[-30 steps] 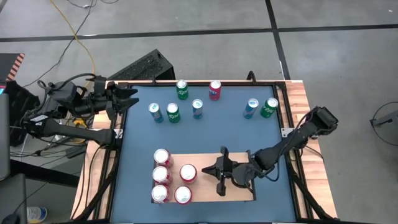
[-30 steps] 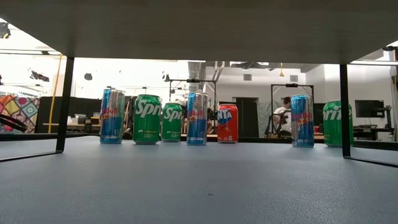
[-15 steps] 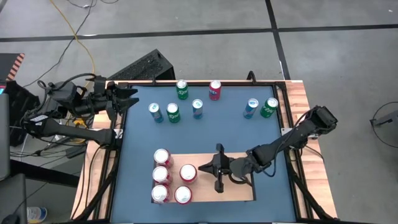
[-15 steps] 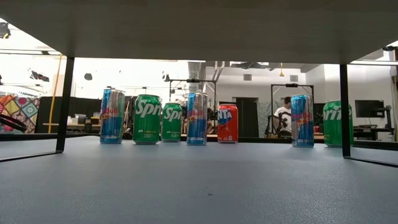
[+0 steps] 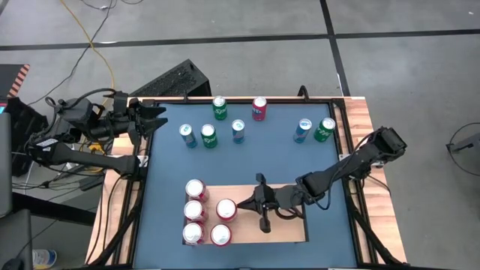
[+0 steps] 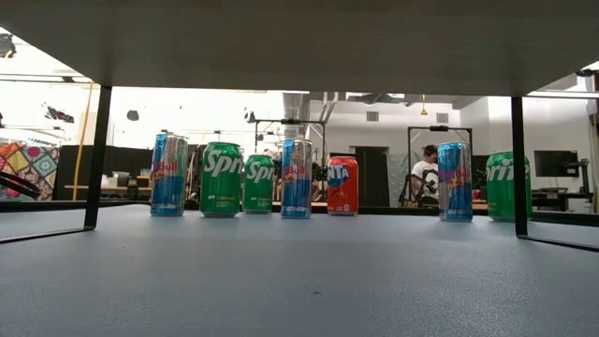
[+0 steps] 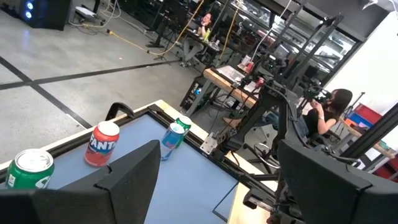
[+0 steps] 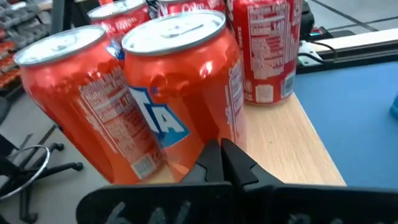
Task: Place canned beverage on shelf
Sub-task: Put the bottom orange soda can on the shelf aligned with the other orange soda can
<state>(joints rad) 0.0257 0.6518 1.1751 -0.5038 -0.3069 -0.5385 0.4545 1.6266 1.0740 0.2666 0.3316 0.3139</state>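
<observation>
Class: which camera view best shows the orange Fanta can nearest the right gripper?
The right wrist view: the orange Fanta can stands large in it, label readable, the shut right gripper at its base. The high view shows only its top on the pale wooden shelf. The other views miss it.

A robotics lab: metal rigs (image 7: 292,56), floor cables (image 5: 90,37), seated person (image 7: 326,112) behind.

Even overhead light falls on my bench (image 5: 300,161), casting only soft, short shadows. At bench height, the bright room behind washes out white, leaving the near surface dim and blurred. Past my right pincer (image 8: 219,163), the nearest orange can (image 8: 180,87) looms soft and bulging, with glare on its lid.
</observation>
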